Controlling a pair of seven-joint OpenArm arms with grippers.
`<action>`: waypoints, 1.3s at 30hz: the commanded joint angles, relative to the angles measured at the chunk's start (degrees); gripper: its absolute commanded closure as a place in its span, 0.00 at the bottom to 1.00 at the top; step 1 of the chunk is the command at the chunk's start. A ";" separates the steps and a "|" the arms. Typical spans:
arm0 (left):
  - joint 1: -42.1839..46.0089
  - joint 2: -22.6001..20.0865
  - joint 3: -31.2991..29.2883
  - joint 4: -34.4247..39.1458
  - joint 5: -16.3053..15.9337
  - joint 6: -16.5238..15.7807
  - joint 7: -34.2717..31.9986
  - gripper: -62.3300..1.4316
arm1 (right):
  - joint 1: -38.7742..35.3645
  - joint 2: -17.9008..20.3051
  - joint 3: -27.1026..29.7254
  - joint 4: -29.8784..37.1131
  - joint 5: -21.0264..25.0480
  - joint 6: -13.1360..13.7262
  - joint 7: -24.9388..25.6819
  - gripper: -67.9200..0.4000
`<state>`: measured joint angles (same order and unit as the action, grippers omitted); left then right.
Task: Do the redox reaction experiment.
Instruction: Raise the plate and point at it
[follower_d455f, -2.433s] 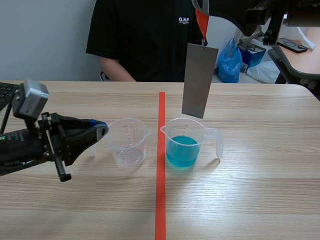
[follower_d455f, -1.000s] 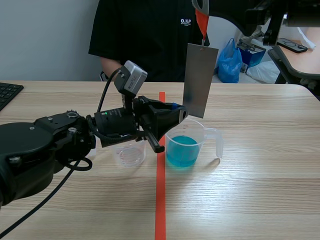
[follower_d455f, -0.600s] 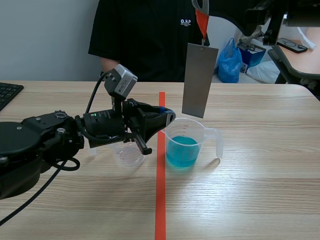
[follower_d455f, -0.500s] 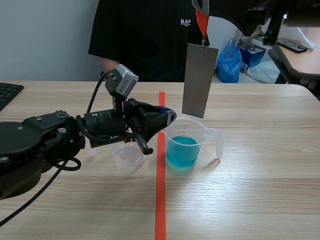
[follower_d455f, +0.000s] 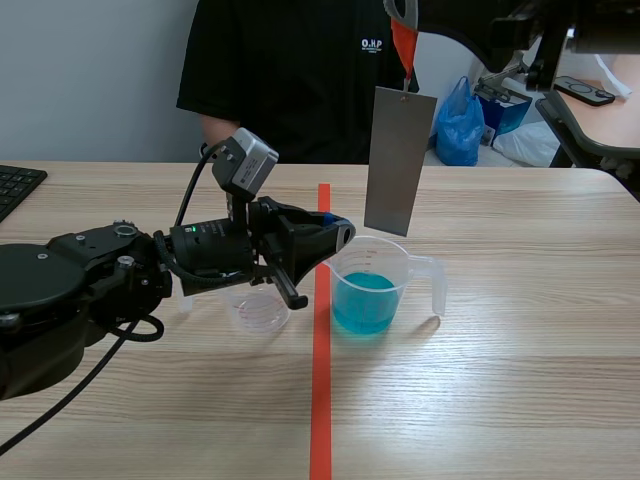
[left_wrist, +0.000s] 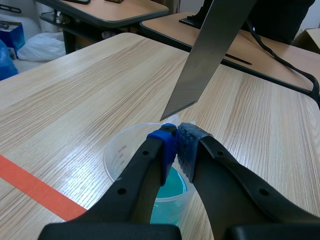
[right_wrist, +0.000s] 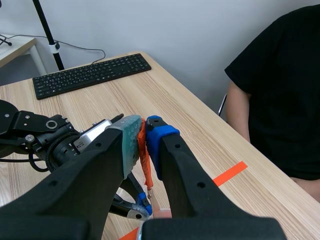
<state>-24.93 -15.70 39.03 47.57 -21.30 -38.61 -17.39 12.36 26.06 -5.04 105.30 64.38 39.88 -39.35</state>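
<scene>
Across the pale wooden desk (follower_d455f: 520, 340) a person (follower_d455f: 290, 70) in a black shirt sits watching, and an orange-red tape line (follower_d455f: 321, 380) runs down the middle. High up, the right gripper (right_wrist: 143, 131) is pinching an orange strap (follower_d455f: 404, 45). A grey metal plate (follower_d455f: 399, 160) hangs from the strap, straight over the cup of blue liquid (follower_d455f: 372, 292). The plate's lower edge is clear of the rim and not in the liquid. The left gripper (left_wrist: 176, 146) hovers at that cup's rim on the tape-line side, its pads drawn almost together on nothing. An empty cup (follower_d455f: 256, 312) stands just beside, half hidden under the left arm. To my eye the set-up is done but the dipping is not: the plate has yet to go down into the blue liquid.
</scene>
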 joint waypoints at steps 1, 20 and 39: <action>-0.79 0.28 -0.26 1.07 -0.79 -0.07 -0.76 0.91 | 1.09 0.44 0.59 0.85 0.85 0.00 0.85 0.97; -0.81 0.28 -0.26 1.07 -0.79 -0.07 -0.79 0.91 | 1.09 0.44 0.59 0.85 0.85 0.02 0.87 0.97; 1.29 -6.25 -2.91 1.14 -0.81 0.46 -2.54 0.91 | 1.09 0.44 0.59 0.85 0.85 0.02 0.85 0.97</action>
<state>-23.77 -21.02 37.54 47.57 -21.30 -37.98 -18.59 12.36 26.06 -5.04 105.30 64.38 39.88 -39.35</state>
